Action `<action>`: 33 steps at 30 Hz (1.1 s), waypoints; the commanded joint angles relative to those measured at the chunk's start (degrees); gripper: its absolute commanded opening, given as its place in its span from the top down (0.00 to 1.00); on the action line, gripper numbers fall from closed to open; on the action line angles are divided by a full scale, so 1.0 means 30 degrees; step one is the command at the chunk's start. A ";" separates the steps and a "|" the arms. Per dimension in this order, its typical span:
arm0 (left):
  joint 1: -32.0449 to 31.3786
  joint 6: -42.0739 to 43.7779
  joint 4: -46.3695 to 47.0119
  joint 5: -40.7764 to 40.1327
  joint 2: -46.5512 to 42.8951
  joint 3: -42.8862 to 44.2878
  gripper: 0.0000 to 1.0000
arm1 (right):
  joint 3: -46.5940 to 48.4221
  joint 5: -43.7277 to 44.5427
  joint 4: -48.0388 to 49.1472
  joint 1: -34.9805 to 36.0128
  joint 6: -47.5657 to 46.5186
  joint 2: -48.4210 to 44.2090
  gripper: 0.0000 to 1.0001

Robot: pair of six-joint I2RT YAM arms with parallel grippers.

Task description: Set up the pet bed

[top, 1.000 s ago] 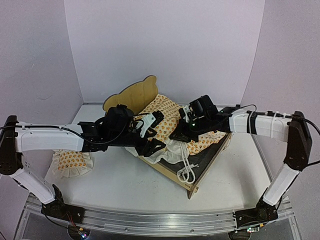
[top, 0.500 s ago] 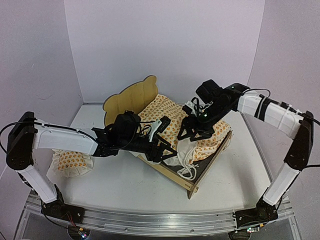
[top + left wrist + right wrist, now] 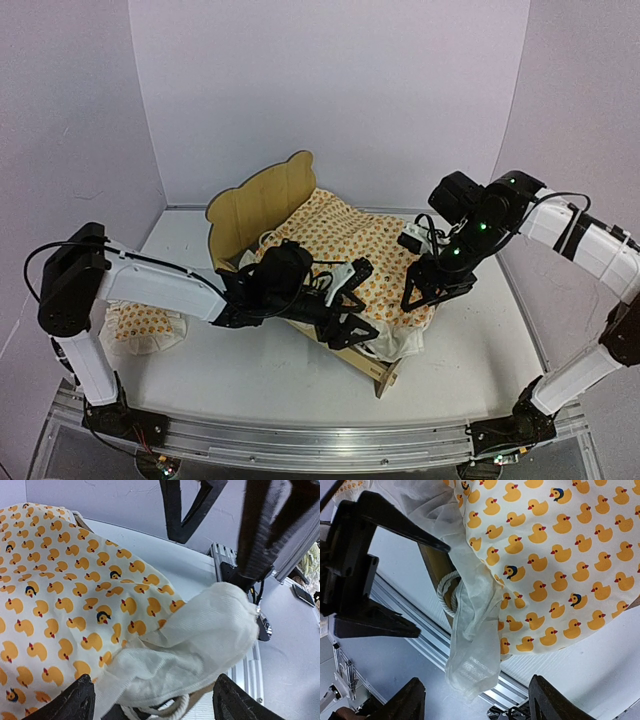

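Top external view: the left tool (image 3: 352,300) is spread wide, gripping nothing, at the near corner of the duck-print cover (image 3: 350,235), white lining bunched just beneath it. And the right tool (image 3: 433,290) gapes too, empty, above the cover's right edge. Cover drapes the pet bed (image 3: 260,200), mid-table (image 3: 250,375), bear-ear headboard far-left. Matching pillow (image 3: 140,325) lies near-left, well apart.

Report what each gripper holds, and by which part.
Nothing is held. Left gripper and right gripper both stand open by the duck-print cover on the bed.
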 commanded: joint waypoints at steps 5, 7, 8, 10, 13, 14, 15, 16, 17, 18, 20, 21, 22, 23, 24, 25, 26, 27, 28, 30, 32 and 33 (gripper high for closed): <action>-0.0082 0.3569 0.0316 -0.1148 0.2992 0.3202 0.19 | -0.0117 0.0161 0.1234 -0.0021 0.0609 -0.0524 0.27; -0.0100 0.4660 0.0207 -0.2981 0.3193 0.3107 0.21 | -0.0565 0.0231 0.1247 -0.0014 0.0654 -0.1059 0.27; -0.0164 0.5343 0.0190 -0.4158 0.3280 0.3019 0.24 | -0.0821 0.0315 0.1241 -0.0020 0.0657 -0.1402 0.27; -0.0188 0.6103 0.0126 -0.6627 0.3463 0.3073 0.37 | -0.1377 0.0438 0.1258 -0.0020 0.0686 -0.1877 0.27; -0.0126 0.7258 0.0101 -1.0089 0.3337 0.3287 0.57 | -0.2070 0.0505 0.1247 -0.0021 0.0414 -0.2252 0.28; 0.0024 0.7385 0.0100 -1.0668 0.3163 0.3357 0.65 | -0.2283 0.0529 0.1241 -0.0021 0.0225 -0.2338 0.30; 0.0222 0.7350 0.0078 -1.1183 0.3028 0.3464 0.77 | -0.2493 0.0367 0.1270 -0.0021 -0.0048 -0.2393 0.33; 0.0492 0.7086 0.0031 -1.1555 0.2850 0.3617 0.87 | -0.2710 -0.0023 0.1372 -0.0021 -0.0375 -0.2411 0.36; 0.0778 0.6716 -0.0070 -1.1536 0.2652 0.3687 0.94 | -0.3033 -0.0515 0.1839 -0.0021 -0.0643 -0.2439 0.40; 0.1122 0.6318 -0.0126 -1.1090 0.2326 0.3685 0.97 | -0.3349 -0.1064 0.2362 0.0004 -0.0739 -0.2366 0.45; 0.2156 0.4710 -0.0129 -0.9368 0.1689 0.3534 1.00 | -0.3614 -0.2397 0.3350 0.0058 -0.0770 -0.1808 0.55; 0.2729 0.3793 -0.0196 -0.8311 0.1503 0.3604 1.00 | -0.3601 -0.2811 0.3800 0.0102 -0.0681 -0.1433 0.58; 0.3299 0.2744 -0.0285 -0.6996 0.1392 0.3700 1.00 | -0.3412 -0.2959 0.3966 0.0185 -0.0644 -0.0914 0.58; 0.3755 0.1936 -0.0307 -0.6205 0.1330 0.3807 1.00 | -0.3209 -0.2955 0.4082 0.0235 -0.0647 -0.0450 0.58; 0.4134 0.1146 -0.0335 -0.5971 0.1341 0.3920 1.00 | -0.3114 -0.2940 0.4390 0.0268 -0.0659 -0.0048 0.56; 0.4445 0.0714 -0.0339 -0.5722 0.1416 0.4051 1.00 | -0.3047 -0.2828 0.4743 0.0271 -0.0576 0.0339 0.53; 0.4792 0.0463 -0.0416 -0.5467 0.1641 0.4294 1.00 | -0.2966 -0.2638 0.5168 0.0272 -0.0460 0.0714 0.52; 0.5168 0.0032 -0.0605 -0.5373 0.1896 0.4577 1.00 | -0.2879 -0.2410 0.5488 0.0272 -0.0328 0.1138 0.51; 0.5516 -0.0351 -0.0702 -0.5262 0.2166 0.4923 1.00 | -0.2732 -0.2245 0.5782 0.0272 -0.0223 0.1531 0.51; 0.6145 -0.0644 -0.0930 -0.5192 0.2964 0.5495 1.00 | -0.2164 -0.2288 0.5821 0.0286 -0.0138 0.2644 0.53; 0.6655 -0.0763 -0.1534 -0.4815 0.3697 0.6313 1.00 | -0.1990 -0.2002 0.5631 0.0370 -0.0170 0.3138 0.54; 0.6785 -0.0791 -0.1965 -0.4416 0.3959 0.6778 0.99 | -0.2109 -0.1902 0.5550 0.0394 -0.0244 0.3162 0.55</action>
